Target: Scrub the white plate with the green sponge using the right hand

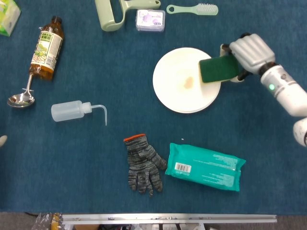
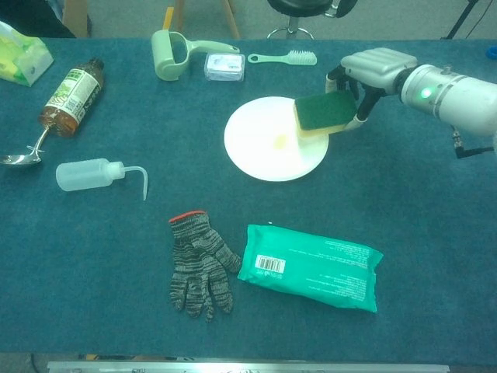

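The round white plate (image 1: 180,91) (image 2: 264,151) lies on the blue cloth with a small brownish stain at its middle. My right hand (image 1: 249,51) (image 2: 373,68) grips the green sponge (image 1: 218,69) (image 2: 322,113), green face up with a yellow underside. The sponge hangs over the plate's right rim, just right of the stain; whether it touches the plate I cannot tell. At the far left edge of the head view a pale tip of my left hand (image 1: 2,140) barely shows, too little to tell how its fingers lie.
In front of the plate lie a teal wipes pack (image 1: 205,166) and a knit glove (image 1: 141,164). Behind it are a small box (image 1: 150,20), a brush (image 1: 192,8) and a lint roller (image 1: 112,13). A squeeze bottle (image 1: 72,110), spoon (image 1: 21,98) and brown bottle (image 1: 46,48) lie left.
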You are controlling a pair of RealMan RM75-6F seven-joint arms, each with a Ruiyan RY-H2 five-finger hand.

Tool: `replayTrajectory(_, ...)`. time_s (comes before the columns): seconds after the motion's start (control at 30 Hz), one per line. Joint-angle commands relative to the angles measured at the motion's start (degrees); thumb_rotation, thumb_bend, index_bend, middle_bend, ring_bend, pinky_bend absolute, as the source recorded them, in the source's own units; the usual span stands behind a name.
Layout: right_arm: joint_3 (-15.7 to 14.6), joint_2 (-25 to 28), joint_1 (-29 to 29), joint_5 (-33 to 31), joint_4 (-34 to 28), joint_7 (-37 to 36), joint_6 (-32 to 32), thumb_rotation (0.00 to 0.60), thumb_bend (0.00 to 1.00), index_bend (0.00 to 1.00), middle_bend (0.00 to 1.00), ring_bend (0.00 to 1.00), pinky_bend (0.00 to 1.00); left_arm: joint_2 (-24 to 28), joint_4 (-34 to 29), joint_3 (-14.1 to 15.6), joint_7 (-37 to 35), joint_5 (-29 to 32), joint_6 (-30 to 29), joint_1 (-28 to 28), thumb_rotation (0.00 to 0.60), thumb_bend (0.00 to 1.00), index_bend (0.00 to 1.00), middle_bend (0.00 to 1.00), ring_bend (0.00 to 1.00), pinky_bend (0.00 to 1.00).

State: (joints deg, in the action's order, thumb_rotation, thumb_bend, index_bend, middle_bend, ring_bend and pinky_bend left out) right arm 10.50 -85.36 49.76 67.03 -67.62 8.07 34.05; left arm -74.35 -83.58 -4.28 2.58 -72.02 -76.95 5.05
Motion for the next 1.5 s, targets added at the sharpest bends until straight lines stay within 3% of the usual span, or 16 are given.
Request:
replayTrajectory(0.03,0.3,-0.9,1.9,-2.2,1.0,2.3,-1.7,0.6,0.08,0.43,0.63,0.51,0.25,-0.1,0.3,0.0,-0.5,0.0,0.1,-0.1,0.6,0.0,0.05,0.0,0.0,0.04)
replayTrajectory(0.53,-0.8,-3.9,8.7,-11.7,1.2,10.8,-4.2,0.6,0.08,0.43,0.63,0.51,0.25,-1.1,3.0,0.1,-3.5,-0.2,0.8,-0.6,0.6,0.0,0.05,0.0,0.0,0.04)
replayTrajectory(1.13,-7.4,-4.3,12.5,-22.3,1.2,18.9,-3.8,0.6,0.08,0.43,0.63,0.51,0.25,-1.4,4.1,0.0,-5.0,-0.5,0.8,-1.2,0.6,0.0,0.05,0.0,0.0,0.04)
replayTrajectory(1.5,-9.8,0.9,13.6,-28.8,-4.3,22.9,1.2,0.6,0.08,0.43,0.63,0.51,0.25,-1.9,4.8,-0.1,-5.8,-0.6,1.2,-1.2,0.6,0.0,0.05,0.0,0.0,0.04)
